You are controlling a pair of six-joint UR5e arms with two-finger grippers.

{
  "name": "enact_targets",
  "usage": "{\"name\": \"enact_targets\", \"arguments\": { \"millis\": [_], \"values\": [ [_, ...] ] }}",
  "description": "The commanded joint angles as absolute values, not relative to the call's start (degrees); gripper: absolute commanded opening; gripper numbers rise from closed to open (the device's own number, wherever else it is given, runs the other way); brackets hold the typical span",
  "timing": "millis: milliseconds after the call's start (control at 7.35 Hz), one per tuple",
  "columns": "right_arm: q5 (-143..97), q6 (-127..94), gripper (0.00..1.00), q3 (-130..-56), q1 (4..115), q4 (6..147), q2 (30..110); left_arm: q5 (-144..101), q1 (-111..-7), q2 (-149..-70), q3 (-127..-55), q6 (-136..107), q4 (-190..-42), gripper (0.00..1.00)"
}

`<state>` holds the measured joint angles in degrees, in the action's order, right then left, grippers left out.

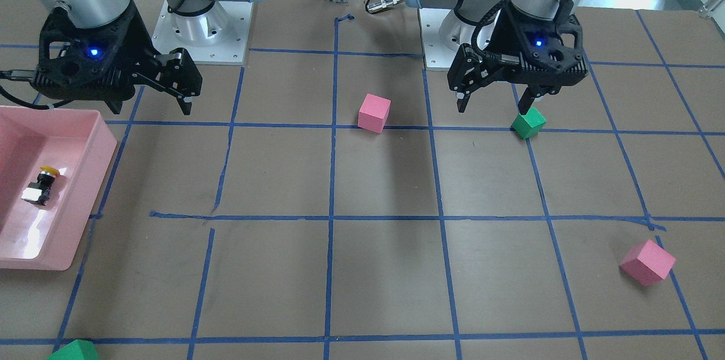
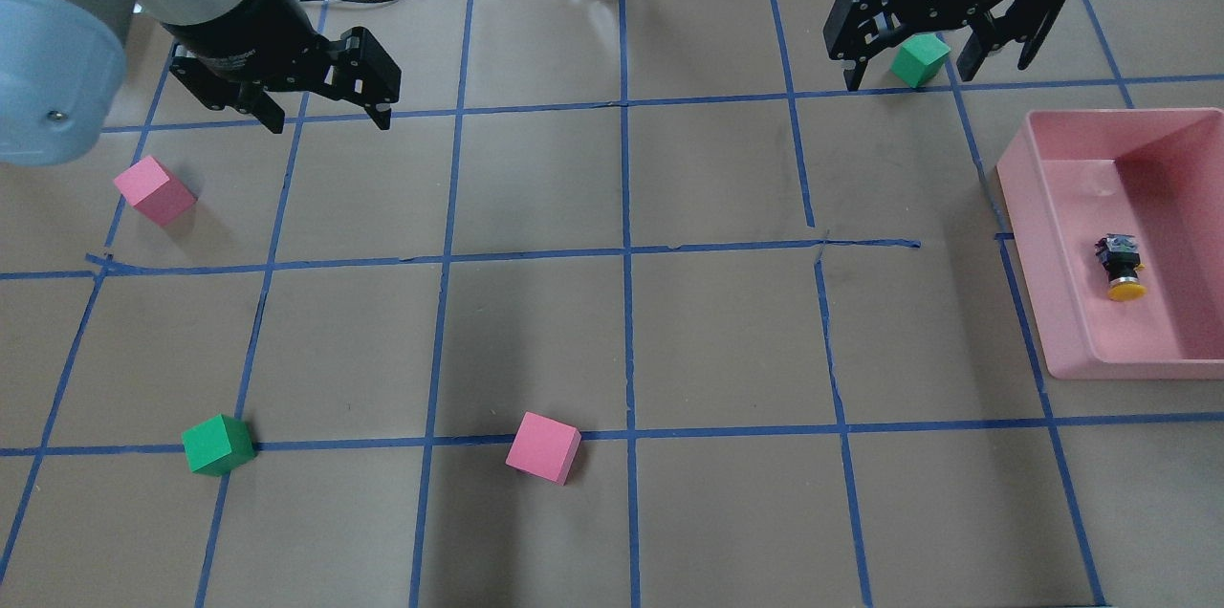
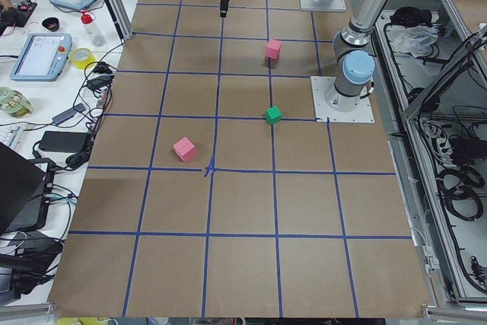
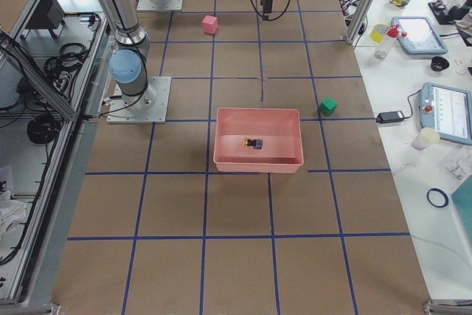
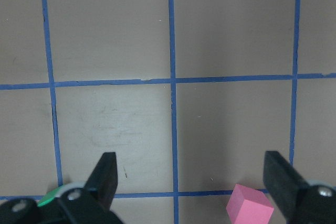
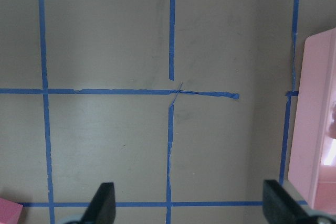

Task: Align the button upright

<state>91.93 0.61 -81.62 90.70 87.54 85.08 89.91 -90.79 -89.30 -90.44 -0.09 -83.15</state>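
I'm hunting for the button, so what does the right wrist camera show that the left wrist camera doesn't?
Only the right wrist view: the rim of the pink tray along its right side.
Only the left wrist view: a sliver of a green cube at the lower left.
Both: the taped table, a pink cube at the bottom edge, and an open gripper in the foreground, the left gripper and the right gripper. Neither shows the button.
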Motion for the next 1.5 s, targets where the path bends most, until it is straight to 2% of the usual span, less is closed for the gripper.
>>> {"name": "enact_targets", "arguments": {
  "millis": [0, 817, 1361],
  "values": [
    [91.5, 0.6, 1.0, -82.1, 90.5, 87.6, 85.1, 89.9, -90.8, -89.3, -90.4, -0.1, -83.1, 1.0],
    [91.2, 3.8, 1.0, -82.0, 88.8, 87.9, 84.7, 89.9, -90.8, -89.3, -90.4, -0.1, -83.1, 1.0],
    [91.8, 11.1, 1.0, -81.6, 73.0, 92.4, 80.1, 89.7, -90.8, -89.3, -90.4, -0.1, -83.1, 1.0]
  ]
}}
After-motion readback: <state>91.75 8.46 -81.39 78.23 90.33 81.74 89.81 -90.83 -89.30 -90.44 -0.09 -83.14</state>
